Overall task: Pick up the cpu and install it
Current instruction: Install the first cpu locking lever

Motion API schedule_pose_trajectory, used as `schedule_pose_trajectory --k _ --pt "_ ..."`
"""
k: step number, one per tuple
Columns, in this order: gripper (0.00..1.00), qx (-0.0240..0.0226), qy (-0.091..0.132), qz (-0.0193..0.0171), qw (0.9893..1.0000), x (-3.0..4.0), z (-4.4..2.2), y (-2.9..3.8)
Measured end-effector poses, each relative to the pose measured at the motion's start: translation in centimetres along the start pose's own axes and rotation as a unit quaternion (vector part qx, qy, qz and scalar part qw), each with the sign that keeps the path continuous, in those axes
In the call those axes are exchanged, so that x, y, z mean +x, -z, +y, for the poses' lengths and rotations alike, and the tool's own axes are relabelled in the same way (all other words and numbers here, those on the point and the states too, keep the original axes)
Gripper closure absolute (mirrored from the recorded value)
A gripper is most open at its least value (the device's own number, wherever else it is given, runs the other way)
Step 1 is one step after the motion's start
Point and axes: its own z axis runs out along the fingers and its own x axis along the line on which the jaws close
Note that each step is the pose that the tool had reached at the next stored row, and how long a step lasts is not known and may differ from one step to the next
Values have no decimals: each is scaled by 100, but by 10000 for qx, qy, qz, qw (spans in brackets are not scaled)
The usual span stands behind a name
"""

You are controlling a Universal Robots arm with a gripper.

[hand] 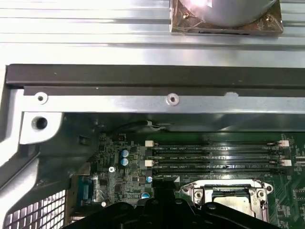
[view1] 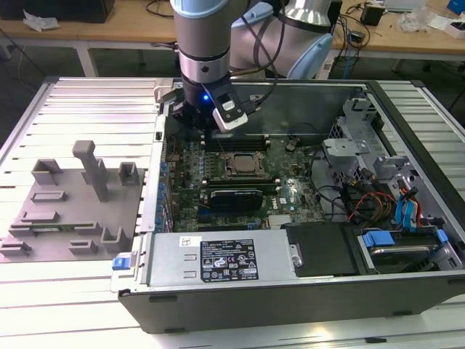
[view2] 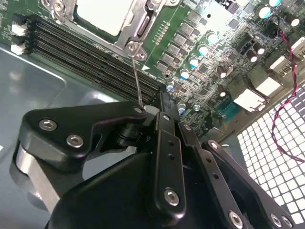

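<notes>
**Chip looks seated in its socket**

My claw (view2: 165,102) hangs low inside the computer case, and it is clenched on nothing. A thin metal lever (view2: 137,78) runs up right beside its tip. Just past that, the cpu (view2: 100,14) lies flat in the socket frame (view2: 140,24), pale and shiny. I think it is light, stiff and slippery on top, and easy to hurt underneath. So I would hold it only by two opposite edges. Beside the frame run the long memory slots (view2: 86,52). Close by on the slatted table stand the grey blocks (view1: 91,171).
</notes>
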Motion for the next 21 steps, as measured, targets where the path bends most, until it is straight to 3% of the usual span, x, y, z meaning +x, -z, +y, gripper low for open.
schedule_pose_trajectory --k 10,13,15,21 --pt "89 0 0 0 10000 -204 0 -5" --pt "89 0 -1 0 10000 -289 -1 -7" --pt "89 0 -1 0 10000 -403 -4 -9" --pt "89 1 -3 2 10000 -568 -13 -11"
